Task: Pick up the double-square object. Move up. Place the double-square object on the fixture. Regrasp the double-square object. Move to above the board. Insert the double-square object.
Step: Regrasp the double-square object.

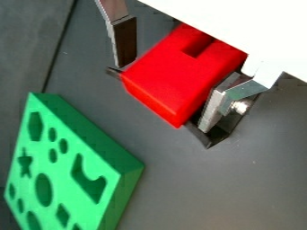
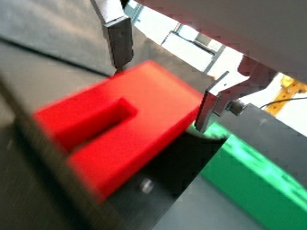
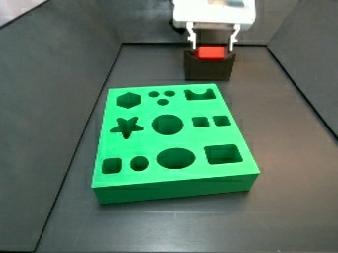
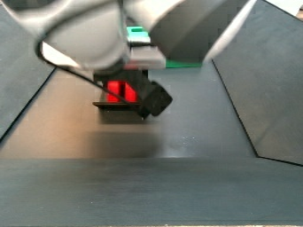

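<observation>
The red double-square object (image 1: 180,81) rests on the dark fixture (image 1: 216,137) at the far end of the floor. It also shows in a side view (image 3: 209,52), on the fixture (image 3: 208,69). My gripper (image 1: 168,90) straddles the piece from above with its jaws spread. One finger (image 2: 120,40) stands clear of the red piece (image 2: 120,117); the other finger (image 2: 210,99) is close beside it. The green board (image 3: 172,138) lies in the middle of the floor, nearer than the fixture.
Dark walls ring the floor on all sides. The board's corner (image 1: 66,171) lies close to the fixture. In a side view the arm's body (image 4: 130,27) hides most of the board and looms over the fixture (image 4: 148,102).
</observation>
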